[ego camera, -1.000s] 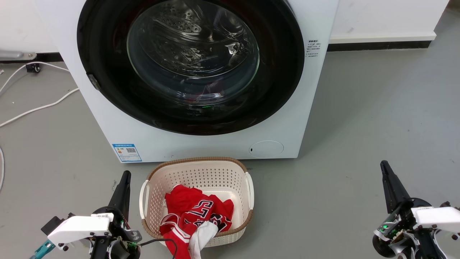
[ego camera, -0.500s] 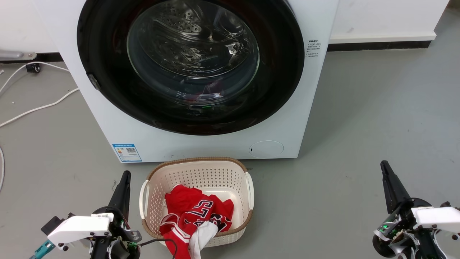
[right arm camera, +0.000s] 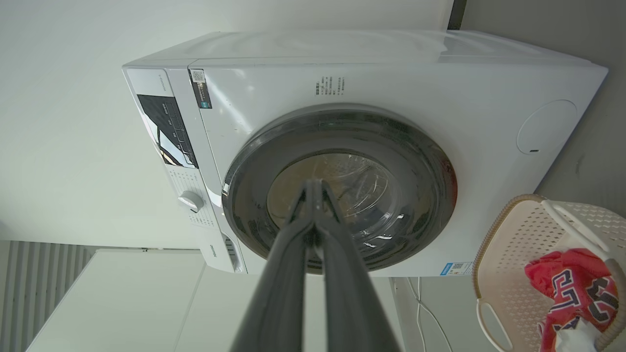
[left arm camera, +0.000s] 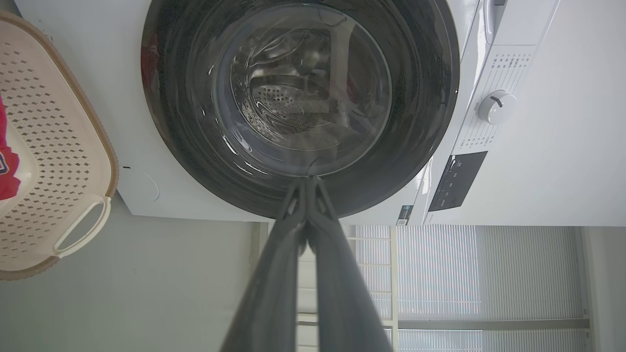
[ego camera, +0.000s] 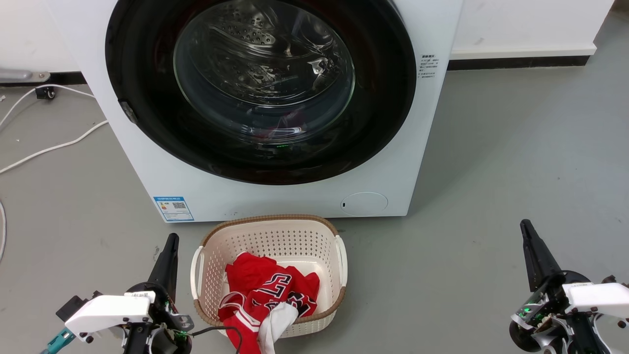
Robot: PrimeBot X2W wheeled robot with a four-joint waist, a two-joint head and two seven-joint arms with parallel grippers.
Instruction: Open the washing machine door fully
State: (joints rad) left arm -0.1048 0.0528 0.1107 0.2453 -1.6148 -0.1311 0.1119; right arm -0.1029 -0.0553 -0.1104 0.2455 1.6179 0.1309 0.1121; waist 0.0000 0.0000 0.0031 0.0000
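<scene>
Sitting flush in the front of the white washing machine (ego camera: 275, 199), the washing machine door (ego camera: 147, 98) is closed at the far middle of the scene, its glossy black rim ringing the bulging glass; drum holes show through the glass; on the grey floor (ego camera: 491, 172), just on the near side of the machine, stands a cream perforated basket (ego camera: 268, 220) with a red jersey (ego camera: 265, 285) crumpled inside; the left tool (ego camera: 172, 238) rests low at the near left, just beside the basket, its two dark fingers clenched together on nothing; the right tool (ego camera: 524, 224) sits at the near right, well apart from the basket, likewise clenched and empty; both point toward the machine, neither touching the door; white cables (ego camera: 54, 146) trail across the floor at the far left.
</scene>
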